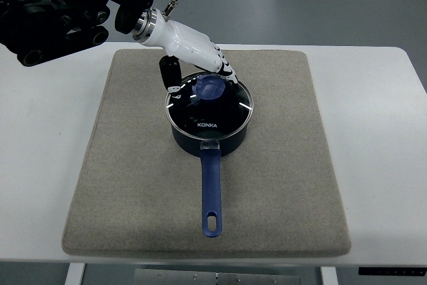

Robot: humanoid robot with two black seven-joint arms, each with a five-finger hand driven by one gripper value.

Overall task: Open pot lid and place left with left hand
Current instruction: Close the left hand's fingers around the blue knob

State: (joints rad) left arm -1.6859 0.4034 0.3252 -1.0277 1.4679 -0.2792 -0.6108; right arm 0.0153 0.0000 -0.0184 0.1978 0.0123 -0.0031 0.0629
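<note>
Nearest the bottom of the frame, the white table carried a grey mat, and the saucepan's blue handle ran down toward the lower edge. Just above it at the centre sat the dark saucepan, covered by its glass lid, which lay flat and seated on the rim with a blue knob on top.

Judging from this, the grip could slip: the knob looked small and smooth, and fingers closing off-centre might tilt the lid, so it scraped the rim or dropped back. A lift with a sideways pull might also drag the light saucepan across the mat.

Further up, the left robot hand reached in from the upper left of the frame, its white fingers draped over the far edge of the lid beside the knob, the dark thumb hanging at the lid's left rim. It appeared partly open, fingers around the knob but not clearly clamped on it; the lid was not yet raised. No right arm showed.
</note>
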